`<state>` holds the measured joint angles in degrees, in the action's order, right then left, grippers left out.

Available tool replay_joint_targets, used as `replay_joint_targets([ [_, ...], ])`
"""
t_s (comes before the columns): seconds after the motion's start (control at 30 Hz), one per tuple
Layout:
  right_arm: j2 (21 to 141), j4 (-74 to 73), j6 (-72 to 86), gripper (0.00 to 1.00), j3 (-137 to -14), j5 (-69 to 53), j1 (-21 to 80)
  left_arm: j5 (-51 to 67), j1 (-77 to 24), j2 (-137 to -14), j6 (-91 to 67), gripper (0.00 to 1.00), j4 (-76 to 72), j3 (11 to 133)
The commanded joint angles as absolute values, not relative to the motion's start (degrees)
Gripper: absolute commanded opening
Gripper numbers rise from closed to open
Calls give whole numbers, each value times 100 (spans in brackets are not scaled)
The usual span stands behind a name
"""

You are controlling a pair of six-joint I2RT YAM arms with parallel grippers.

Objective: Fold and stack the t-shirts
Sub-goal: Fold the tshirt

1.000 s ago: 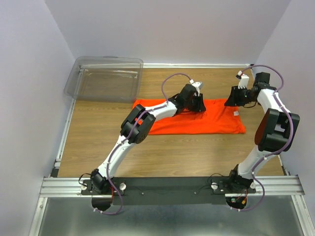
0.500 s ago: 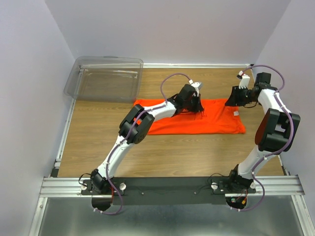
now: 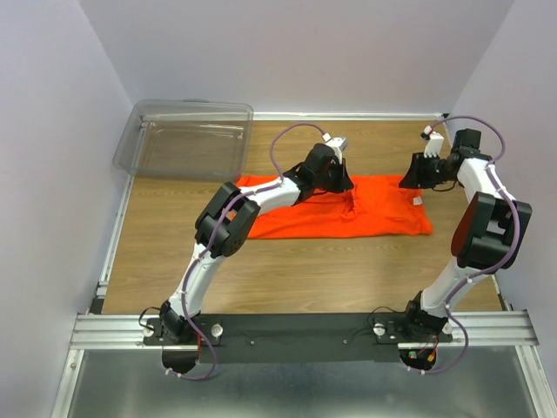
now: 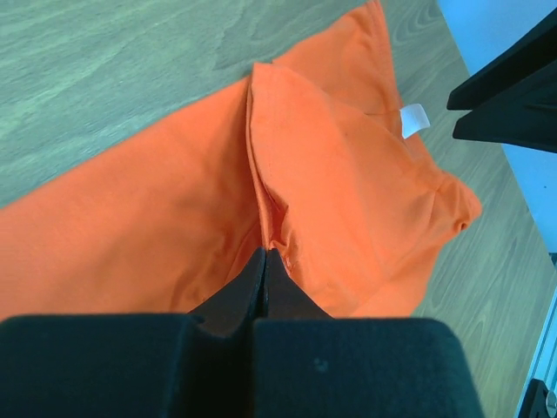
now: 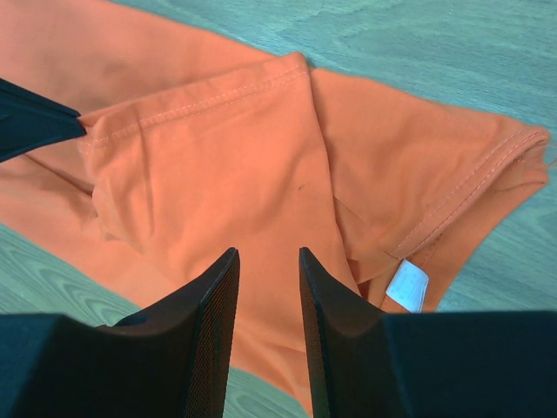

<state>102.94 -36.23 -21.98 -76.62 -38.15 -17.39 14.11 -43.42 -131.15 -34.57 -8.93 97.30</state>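
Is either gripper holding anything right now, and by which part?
The left gripper pinches a raised fold of the orange t-shirt. The right gripper is open above the shirt's tag end, holding nothing.

Left end effector [image 4: 265,258] closed; right end effector [image 5: 267,257] half open.

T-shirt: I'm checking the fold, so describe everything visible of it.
The t-shirt is bright orange, plain soft fabric, lying as a long strip across the wooden table. Stitched hems and a small white tag show at its right end. The left gripper is shut on a raised ridge near its middle. The right gripper hangs open over the sleeve end, contact unclear.
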Motion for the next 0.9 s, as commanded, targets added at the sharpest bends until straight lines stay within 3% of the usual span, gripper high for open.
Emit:
replay_joint_targets([
  [0.0,10204,-3604,-2232,41,-7585,-3788,-1793,1397,-4280,-13078,-3489,2,-1011,9677],
  [0.27,10230,-3604,-2224,41,-7602,-3560,-1854,950,-4175,-12815,-3577,34,-870,9405],
  [0.47,10230,-3586,-2110,43,-7594,-3480,-2188,538,-4104,-11911,-3297,38,-1186,8668],
  [0.53,10248,-3568,-2057,44,-7568,-3446,-2460,47,-4096,-11332,-3103,40,-1597,7820],
  [0.63,10318,-3560,-2057,54,-7524,-3428,-2636,-735,-4096,-9883,-2945,52,-2204,6666],
  [0.7,10484,-3568,-1987,54,-7506,-3489,-2637,-1036,-4034,-8889,-2892,61,-2539,5637],
  [0.87,11003,-3551,-1566,55,-7891,-3525,-2637,-757,-3438,-7168,-3041,62,-2654,3799],
])
